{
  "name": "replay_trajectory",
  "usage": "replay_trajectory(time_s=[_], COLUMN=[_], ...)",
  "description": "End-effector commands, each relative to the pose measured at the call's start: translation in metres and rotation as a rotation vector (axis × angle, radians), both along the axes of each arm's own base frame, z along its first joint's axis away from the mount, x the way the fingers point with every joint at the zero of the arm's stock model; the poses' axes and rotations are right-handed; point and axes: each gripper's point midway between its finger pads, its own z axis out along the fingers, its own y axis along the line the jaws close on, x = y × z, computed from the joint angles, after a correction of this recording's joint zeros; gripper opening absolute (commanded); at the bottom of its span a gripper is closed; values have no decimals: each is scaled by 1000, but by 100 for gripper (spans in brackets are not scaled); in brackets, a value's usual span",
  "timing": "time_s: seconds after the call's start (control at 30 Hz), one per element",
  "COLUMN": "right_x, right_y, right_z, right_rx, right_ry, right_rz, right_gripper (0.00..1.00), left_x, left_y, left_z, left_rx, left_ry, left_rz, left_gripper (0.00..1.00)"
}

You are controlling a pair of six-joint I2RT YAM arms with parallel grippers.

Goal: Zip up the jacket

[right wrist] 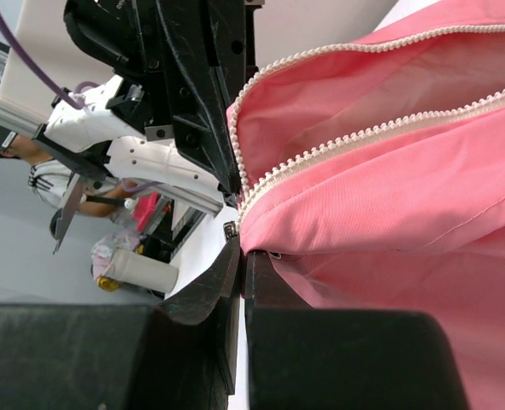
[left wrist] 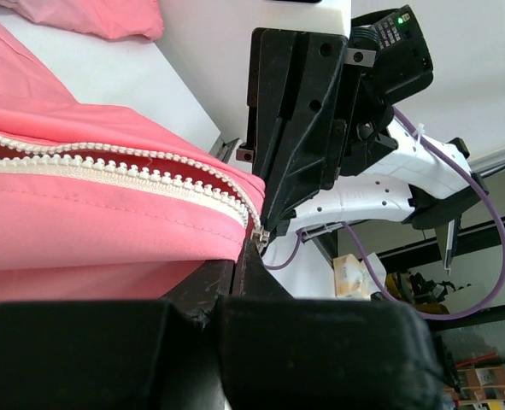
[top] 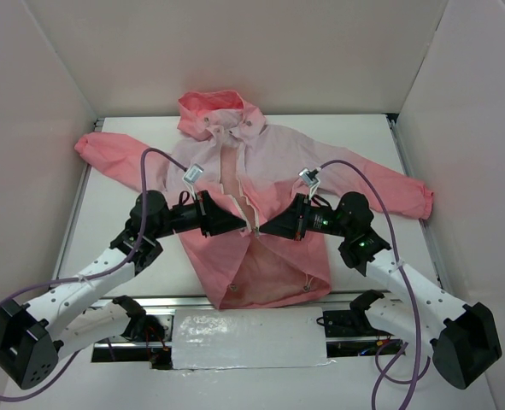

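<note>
Left claw (top: pixel 239 225) clamped on jacket (top: pixel 269 162) edge beside zipper (left wrist: pixel 149 176); right claw (top: pixel 266 229) clamped on opposite edge. Jacket spread flat on counter (top: pixel 107 213), hood far, zipper teeth apart.

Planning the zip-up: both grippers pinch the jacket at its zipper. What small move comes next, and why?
Probably nudge the right gripper toward the left gripper to line up the zipper ends. Both are shut on the jacket, tips nearly touching, yet the tooth rows lie apart right up to a small metal piece at the tips.
</note>
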Motion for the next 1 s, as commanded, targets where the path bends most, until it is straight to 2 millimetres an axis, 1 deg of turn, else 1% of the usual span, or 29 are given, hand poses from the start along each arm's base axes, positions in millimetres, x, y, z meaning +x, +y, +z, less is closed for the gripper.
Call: replay_trajectory(time_s=[0.0, 0.1, 0.13, 0.2, 0.23, 0.27, 0.37, 0.47, 0.57, 0.77, 0.97], right_x=[-9, -7, -7, -6, -7, -6, -10, -14, -13, -12, -6], right_y=[2, 3, 4, 3, 4, 3, 4, 5, 5, 4, 3], right_z=[30, 26, 26, 23, 23, 21, 24, 28, 31, 26, 23], right_rx=[71, 62, 60, 59, 61, 60, 77, 96, 98, 85, 85], right_ry=[-111, -102, -102, -95, -99, -94, -107, -113, -118, -118, -107], right_rz=[46, 48, 51, 48, 50, 50, 76, 106, 107, 105, 90], right_gripper=[0, 0, 0, 0, 0, 0, 0, 0, 0, 0, 0], left_x=[-1, -1, -1, -3, -3, -4, -5, -3, -1, 2, 2], left_y=[1, 1, 0, 0, 1, 1, 3, 5, 7, 12, 12], left_z=[29, 31, 35, 33, 40, 36, 40, 40, 43, 46, 45], left_rx=[-84, -95, -112, -135, -165, -182, -230, -225, -229, -229, -231], left_ry=[-71, -61, -69, -42, -59, -24, -27, -32, -41, -53, -46], left_rz=[2, -3, -6, -14, -14, -15, -20, -15, 4, 43, 36], left_gripper=[0, 0, 0, 0, 0, 0, 0, 0, 0, 0, 0])
